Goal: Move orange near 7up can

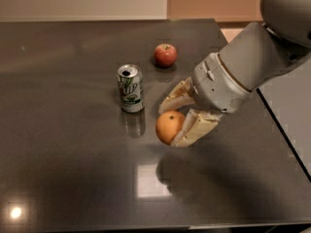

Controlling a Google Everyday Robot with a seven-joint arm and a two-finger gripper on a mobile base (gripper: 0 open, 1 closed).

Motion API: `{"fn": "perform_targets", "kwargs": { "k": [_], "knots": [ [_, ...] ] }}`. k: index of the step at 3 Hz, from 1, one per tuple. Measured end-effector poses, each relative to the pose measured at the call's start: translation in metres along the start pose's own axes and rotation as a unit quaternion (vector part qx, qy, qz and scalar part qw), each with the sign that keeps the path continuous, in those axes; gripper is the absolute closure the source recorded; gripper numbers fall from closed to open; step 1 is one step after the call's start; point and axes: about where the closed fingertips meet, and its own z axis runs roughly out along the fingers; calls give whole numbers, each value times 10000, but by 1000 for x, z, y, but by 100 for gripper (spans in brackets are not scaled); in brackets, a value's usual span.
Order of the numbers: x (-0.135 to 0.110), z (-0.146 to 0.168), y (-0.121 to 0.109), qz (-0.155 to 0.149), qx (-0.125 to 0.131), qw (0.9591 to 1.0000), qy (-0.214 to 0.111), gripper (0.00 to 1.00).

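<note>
Fingers of the gripper, beige and segmented, pinched the round, dimpled orange near the cylindrical silver 7up can, lettered in green, upright on a glossy dark table; a smooth red apple sat beyond.

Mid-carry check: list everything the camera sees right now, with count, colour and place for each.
table: one, dark glossy grey, fills most of the view.
7up can: one, silver-white with green lettering, upright, left of centre.
apple: one, red, behind and to the right of the can.
orange: one, bright orange, right of the can and apart from it, between the gripper's fingers.
gripper: one, cream fingers closed on the orange, mid-view.
arm: one, pale grey, reaching in from the upper right.
</note>
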Motion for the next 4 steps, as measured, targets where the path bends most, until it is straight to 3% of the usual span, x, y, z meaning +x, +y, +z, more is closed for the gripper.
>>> {"fn": "perform_targets", "kwargs": {
  "k": [1,3,4],
  "knots": [
    [-10,7,-29,-117,214,9997,35,100],
    [11,18,-77,87,472,9988,50,100],
    [23,27,-91,215,474,9986,7,100]
  ]
}}
